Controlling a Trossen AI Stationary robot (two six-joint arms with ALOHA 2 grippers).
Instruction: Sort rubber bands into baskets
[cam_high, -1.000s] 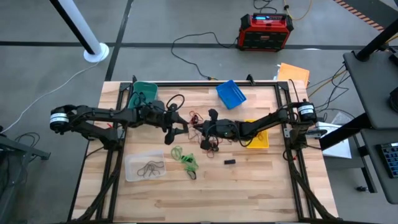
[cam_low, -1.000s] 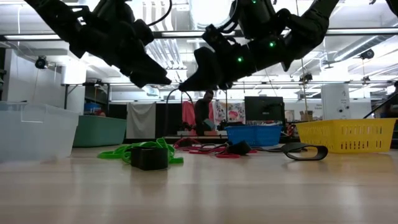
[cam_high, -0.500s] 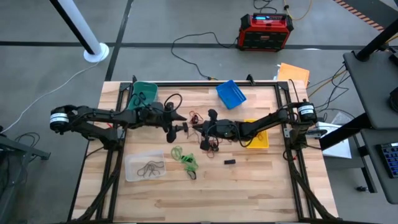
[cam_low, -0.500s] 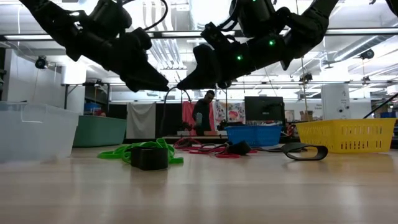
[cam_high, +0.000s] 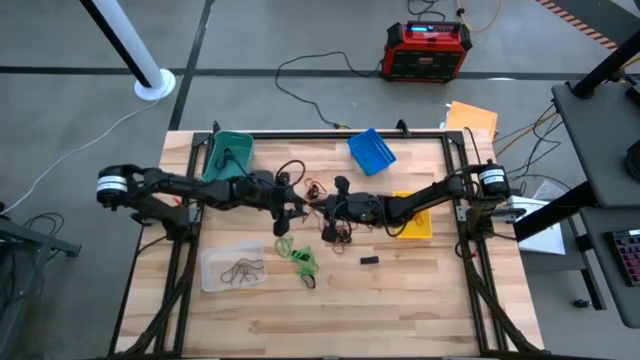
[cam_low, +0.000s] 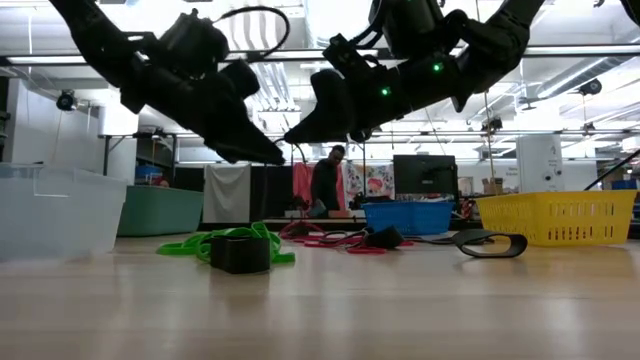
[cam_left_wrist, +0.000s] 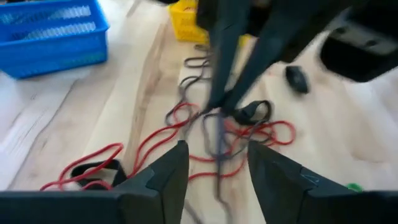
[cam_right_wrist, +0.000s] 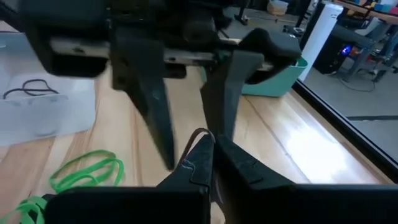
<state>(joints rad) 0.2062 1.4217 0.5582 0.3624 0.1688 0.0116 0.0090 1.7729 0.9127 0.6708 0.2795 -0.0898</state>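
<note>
The right end effector (cam_right_wrist: 208, 163) is clenched on a thin dark rubber band (cam_right_wrist: 200, 134) that loops up from its tips. The left end effector (cam_right_wrist: 186, 130) stands just beyond with its fingers spread, straddling that loop for what looks like a handover. Below both lies a tangle of red rubber bands (cam_left_wrist: 186, 134) on the table (cam_high: 400, 290), green rubber bands (cam_right_wrist: 87, 169) off to one side. Farther out sit the clear basket (cam_right_wrist: 37, 112) and the teal basket (cam_right_wrist: 273, 81). If the left fingers close off-centre, the band could snap free and drop back into the tangle, or the fingers could strike each other.
</note>
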